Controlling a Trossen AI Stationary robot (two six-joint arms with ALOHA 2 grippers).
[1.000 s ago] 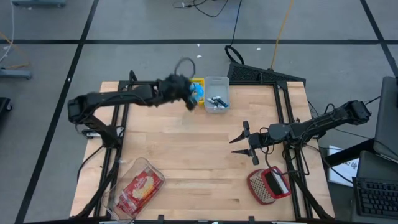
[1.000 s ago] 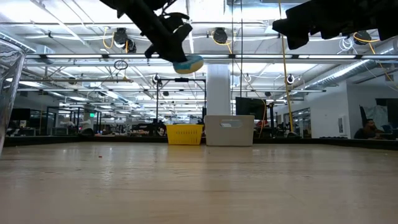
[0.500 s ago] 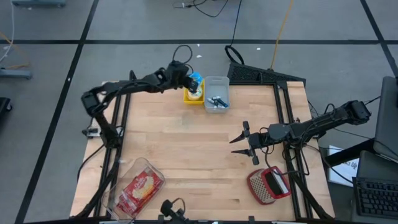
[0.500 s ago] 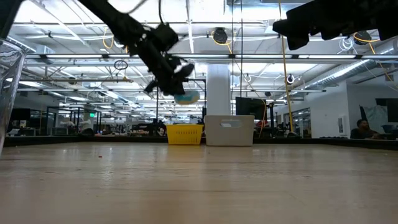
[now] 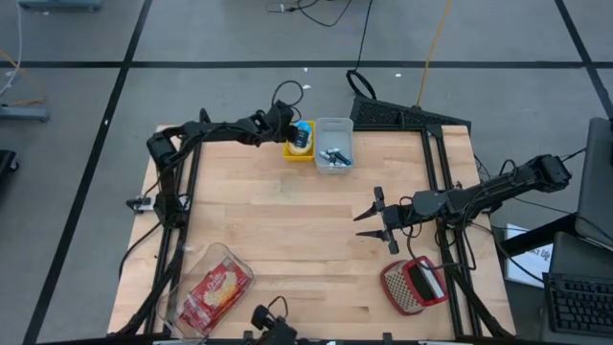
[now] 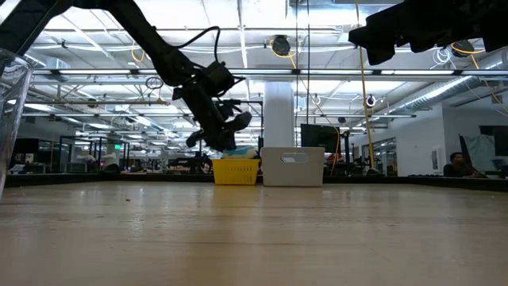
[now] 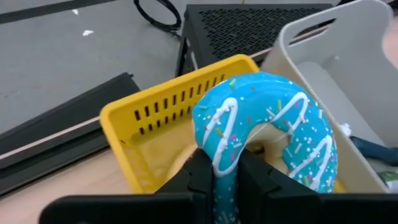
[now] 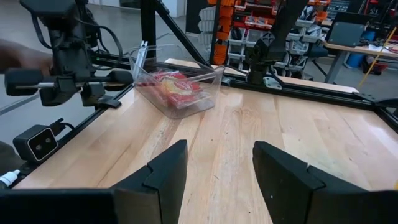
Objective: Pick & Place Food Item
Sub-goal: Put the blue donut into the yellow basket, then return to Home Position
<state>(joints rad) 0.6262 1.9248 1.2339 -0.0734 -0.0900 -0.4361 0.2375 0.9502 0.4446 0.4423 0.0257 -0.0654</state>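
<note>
A blue frosted donut (image 7: 267, 124) with white stripes and sprinkles is held by my left gripper (image 7: 225, 180), which is shut on it. It hangs over the yellow slotted basket (image 5: 295, 149) at the table's far edge. In the low view the donut (image 6: 240, 151) sits just at the basket's rim (image 6: 236, 163). A pale food piece (image 7: 181, 160) lies inside the basket. My right gripper (image 5: 360, 226) hovers open over the table's right middle, away from everything. My left gripper pinches the donut's ring at the part nearest the wrist (image 7: 224, 163) between its two fingers (image 7: 198, 177). It comes slanting down from the table's left side. The donut stands tilted on edge, its far part over the basket. Whether it touches the basket's inside cannot be told.
A white bin (image 5: 333, 144) holding small dark items stands right beside the basket. A clear plastic container (image 5: 215, 287) with red-wrapped food lies at the near left. A red mesh-topped item (image 5: 414, 286) sits at the near right. Bare wood lies between them.
My left gripper has swung toward the table's far edge and sunk, rolling its wrist as it went. The donut has gone with it, from high above the table beside the basket down to the basket's rim.
</note>
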